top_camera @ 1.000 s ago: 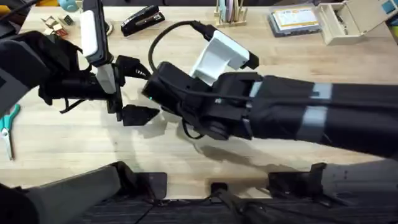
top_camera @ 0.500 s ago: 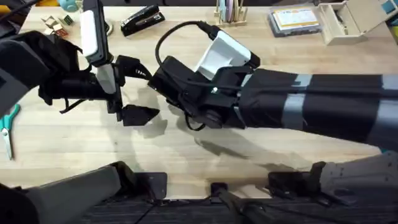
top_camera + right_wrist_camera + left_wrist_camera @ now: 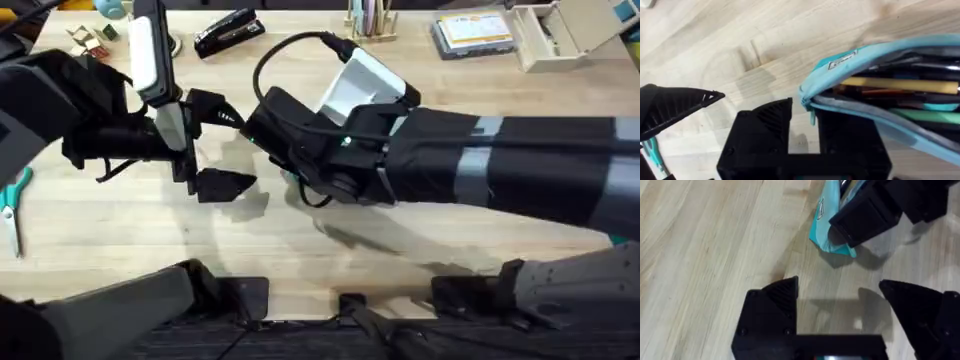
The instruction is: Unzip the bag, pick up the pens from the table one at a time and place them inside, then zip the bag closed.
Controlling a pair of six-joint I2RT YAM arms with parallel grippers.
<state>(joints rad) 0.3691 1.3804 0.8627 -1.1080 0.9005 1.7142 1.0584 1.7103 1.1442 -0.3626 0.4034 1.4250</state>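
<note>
The bag [image 3: 880, 95] lies on the table [image 3: 120, 230] under the right arm, its zipper gaping, with a yellow pen [image 3: 890, 84] and a green pen [image 3: 935, 117] already inside among other sticks. The right gripper [image 3: 805, 117] sits at the bag's end, a finger on each side of the teal lip near the zipper end; whether it pinches the fabric I cannot tell. The left gripper [image 3: 840, 325] hovers just beside that same end, jaws wide apart, holding nothing.

The step in hand looks like zipping shut. Done well, 1 gripper pins the bag's end flat while the other pulls the slider straight along the zipper line, low and slow, keeping the 2 pens tucked below the teeth.
</note>
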